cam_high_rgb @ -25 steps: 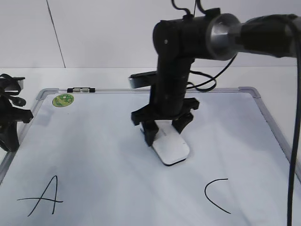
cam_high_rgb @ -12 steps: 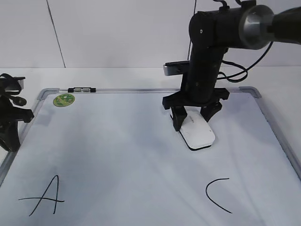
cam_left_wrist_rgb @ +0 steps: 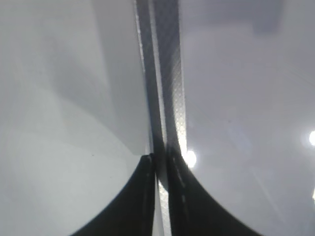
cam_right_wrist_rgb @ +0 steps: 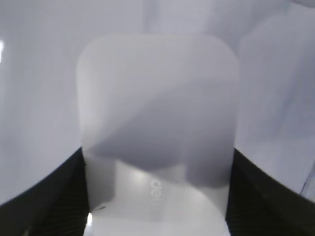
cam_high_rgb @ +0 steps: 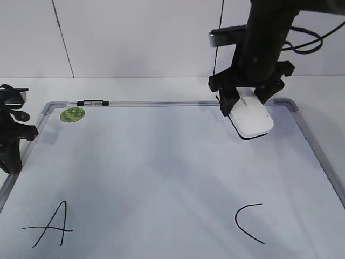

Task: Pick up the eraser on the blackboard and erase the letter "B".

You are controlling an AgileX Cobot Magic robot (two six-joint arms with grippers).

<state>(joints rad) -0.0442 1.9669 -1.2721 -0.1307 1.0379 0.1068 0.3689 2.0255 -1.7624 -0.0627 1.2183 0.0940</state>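
My right gripper [cam_high_rgb: 249, 102] is shut on the white eraser [cam_high_rgb: 251, 120] and holds it lifted above the far right part of the blackboard [cam_high_rgb: 161, 156]. In the right wrist view the eraser [cam_right_wrist_rgb: 157, 113] fills the space between the dark jaws [cam_right_wrist_rgb: 156, 196]. No letter "B" shows on the board; the space between the black "A" [cam_high_rgb: 49, 225] and the black "C" [cam_high_rgb: 248, 222] is bare white. My left gripper [cam_high_rgb: 11, 141] rests at the board's left edge; in the left wrist view its jaws [cam_left_wrist_rgb: 160, 164] are closed over the grey frame [cam_left_wrist_rgb: 165, 73].
A round green sticker [cam_high_rgb: 72, 114] sits at the board's far left corner, with a small black-and-clear marker [cam_high_rgb: 92, 102] on the top frame beside it. A white wall stands behind the table. Black cables hang by the right arm.
My right gripper has carried the eraser from the board's middle up and to the far right, lifting it off the surface. The left arm has not moved.
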